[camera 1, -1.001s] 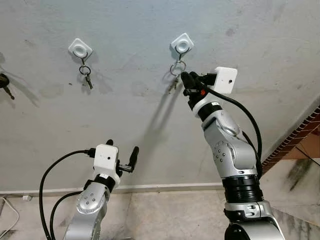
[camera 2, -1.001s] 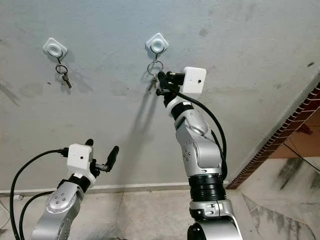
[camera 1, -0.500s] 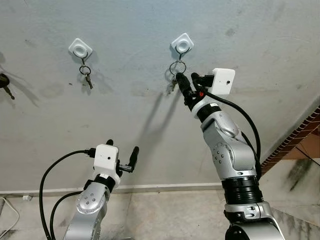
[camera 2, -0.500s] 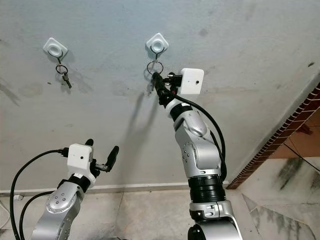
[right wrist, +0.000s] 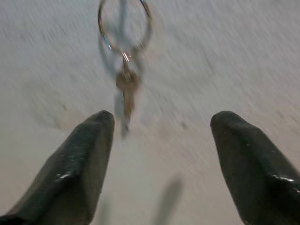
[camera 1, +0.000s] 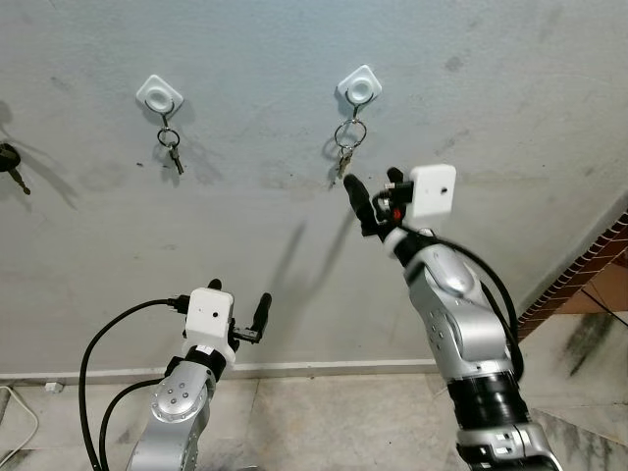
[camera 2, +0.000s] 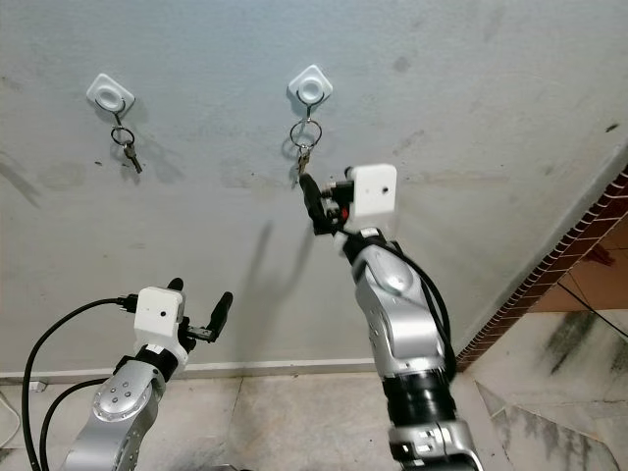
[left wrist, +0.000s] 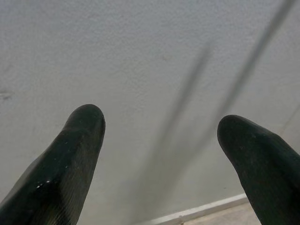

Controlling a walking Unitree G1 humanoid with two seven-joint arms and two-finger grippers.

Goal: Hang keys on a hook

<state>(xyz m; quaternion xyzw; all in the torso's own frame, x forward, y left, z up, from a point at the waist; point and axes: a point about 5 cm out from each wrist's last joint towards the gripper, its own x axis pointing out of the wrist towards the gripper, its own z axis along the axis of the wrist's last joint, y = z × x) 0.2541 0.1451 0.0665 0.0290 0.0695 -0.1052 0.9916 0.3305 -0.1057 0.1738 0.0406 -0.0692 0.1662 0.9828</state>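
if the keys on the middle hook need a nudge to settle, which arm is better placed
Right. Its end effector is open just below the keys hanging from the hook. The left end effector sits low, far beneath the hooks, open toward bare wall.

You face a grey plaster wall (camera 1: 245, 78), stained; white skirting (camera 1: 334, 366) along its foot, mottled tiled floor (camera 1: 324, 422) below, brick edge (camera 1: 579, 270) right.

A grey wall (camera 1: 245, 226) meets a tiled floor (camera 1: 324, 422); a brick edge (camera 1: 579, 275) rises at right
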